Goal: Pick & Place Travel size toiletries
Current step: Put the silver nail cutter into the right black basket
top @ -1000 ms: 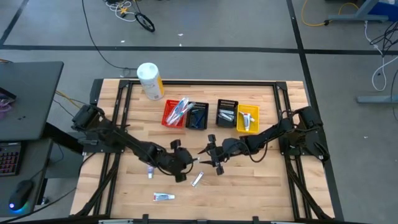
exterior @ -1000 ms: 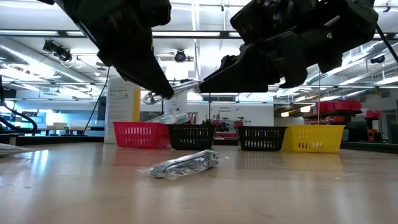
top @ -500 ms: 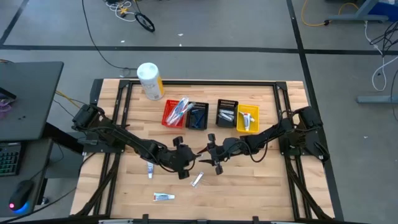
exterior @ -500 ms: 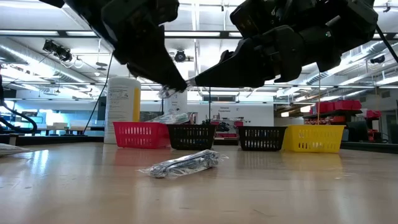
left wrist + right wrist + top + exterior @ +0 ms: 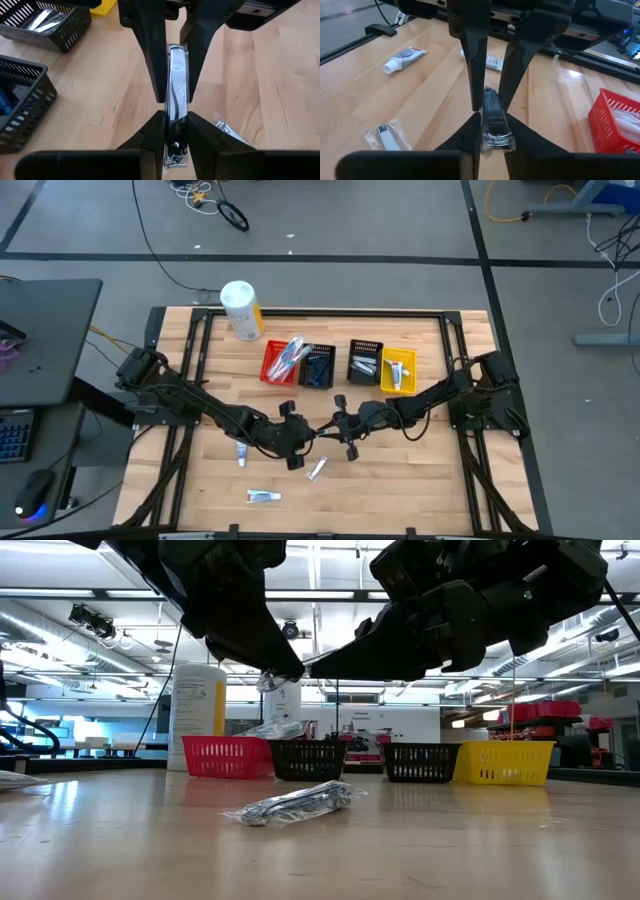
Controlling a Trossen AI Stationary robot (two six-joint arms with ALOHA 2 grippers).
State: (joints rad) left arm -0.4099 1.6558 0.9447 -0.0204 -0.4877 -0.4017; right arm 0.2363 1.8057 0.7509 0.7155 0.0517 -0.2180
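A small silver toiletry in a clear wrapper [image 5: 176, 80] hangs above the middle of the table, held between both grippers. My left gripper [image 5: 304, 442] is shut on one end and my right gripper [image 5: 331, 429] on the other; their fingertips face each other. In the low view the wrapper [image 5: 268, 682] shines just below where the two grippers meet. Another wrapped item [image 5: 317, 469] lies flat on the table below them. Two white tubes [image 5: 263, 496] [image 5: 241, 452] lie nearer the front left. My left gripper pinches the toiletry's near end [image 5: 175, 131] between its two fingers, which lie along the item. The toiletry is clear of the table and sticks straight out past the fingertips. My right gripper pinches the opposite end [image 5: 496, 129] between its two fingers, coming from the table's right, slanting slightly down. Its fingers also lie along the item.
Four small bins stand in a row at the back: red [image 5: 280, 363], black [image 5: 318, 367], black [image 5: 364, 360], yellow [image 5: 398, 370]. A white-and-yellow cylinder [image 5: 241, 309] stands at the back left. Bare wood shows at the front right.
My right gripper's fingers stood wide apart around the toiletry's free end and have shut on it. My left gripper has kept its hold, and the item has stayed lifted.
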